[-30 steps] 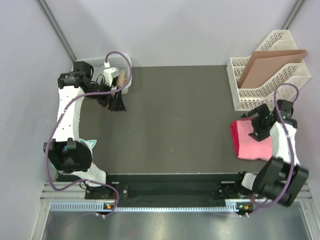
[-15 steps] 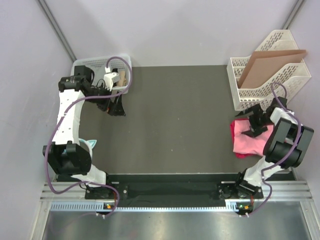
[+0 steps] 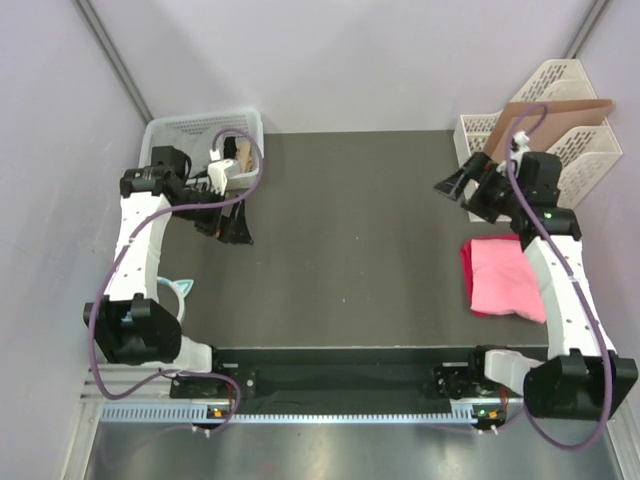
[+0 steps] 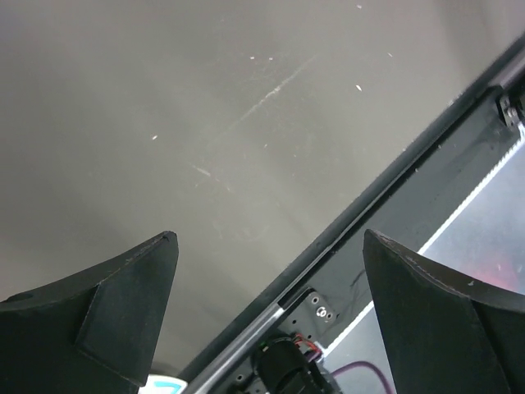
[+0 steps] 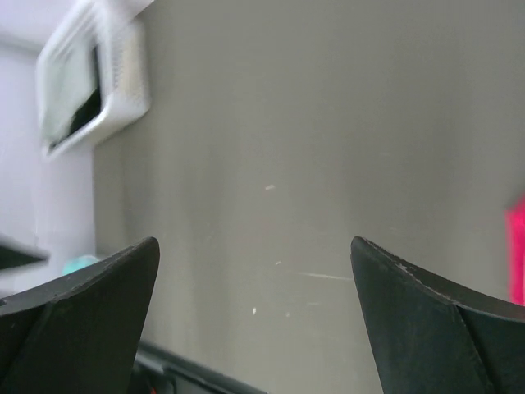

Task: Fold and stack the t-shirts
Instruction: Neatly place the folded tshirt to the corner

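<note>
Two folded t-shirts lie stacked at the right of the table: the light salmon-pink one (image 3: 508,280) on top, the darker magenta-red one (image 3: 467,262) showing along its left edge. A sliver of red (image 5: 517,250) shows at the right edge of the right wrist view. My right gripper (image 3: 450,184) is open and empty, raised above the table, up and left of the stack. My left gripper (image 3: 232,230) is open and empty at the far left, below the white basket. Both wrist views show bare table between wide-spread fingers.
A white mesh basket (image 3: 200,135) stands at the back left. A white file rack (image 3: 560,150) with a brown cardboard sheet (image 3: 545,118) stands at the back right. A small teal object (image 3: 176,288) sits by the left arm. The table's front rail (image 4: 385,180) runs below.
My right gripper has risen off the t-shirt stack and swung up and left, away from it. My left gripper has shifted slightly down from the basket.
</note>
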Controlling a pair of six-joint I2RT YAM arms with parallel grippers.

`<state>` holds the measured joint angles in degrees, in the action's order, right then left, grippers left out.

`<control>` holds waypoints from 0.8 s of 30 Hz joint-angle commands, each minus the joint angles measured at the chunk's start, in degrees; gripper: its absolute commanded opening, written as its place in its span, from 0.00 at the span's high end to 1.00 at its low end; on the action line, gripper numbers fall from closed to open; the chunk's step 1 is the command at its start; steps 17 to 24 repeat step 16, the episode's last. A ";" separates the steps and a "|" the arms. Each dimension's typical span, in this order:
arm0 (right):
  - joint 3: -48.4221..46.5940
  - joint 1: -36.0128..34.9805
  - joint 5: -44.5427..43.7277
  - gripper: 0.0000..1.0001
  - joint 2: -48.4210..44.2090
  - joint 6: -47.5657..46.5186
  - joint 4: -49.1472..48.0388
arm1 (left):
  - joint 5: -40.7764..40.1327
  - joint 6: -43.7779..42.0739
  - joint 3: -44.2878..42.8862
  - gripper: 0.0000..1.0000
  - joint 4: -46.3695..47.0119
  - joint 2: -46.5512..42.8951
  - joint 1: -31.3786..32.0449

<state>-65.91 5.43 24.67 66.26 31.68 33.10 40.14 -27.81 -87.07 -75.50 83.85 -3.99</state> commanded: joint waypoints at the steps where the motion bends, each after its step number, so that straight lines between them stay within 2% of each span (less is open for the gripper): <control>1: 1.39 -7.61 -0.24 0.00 -3.32 -3.91 -3.73 | -3.39 7.06 2.25 0.01 8.35 -3.61 -0.23; 5: 2.45 -11.39 3.02 0.00 -3.77 -4.61 -5.33 | -8.22 9.00 3.83 0.01 11.25 -4.49 -0.32; 14: 4.04 -20.01 2.05 0.00 -3.51 -8.21 -5.94 | -14.65 14.45 9.28 0.01 18.55 -7.39 -0.41; 24: 3.60 -20.90 2.93 0.00 -2.98 -8.91 -5.77 | -15.44 15.15 9.90 0.01 19.07 -7.48 -0.58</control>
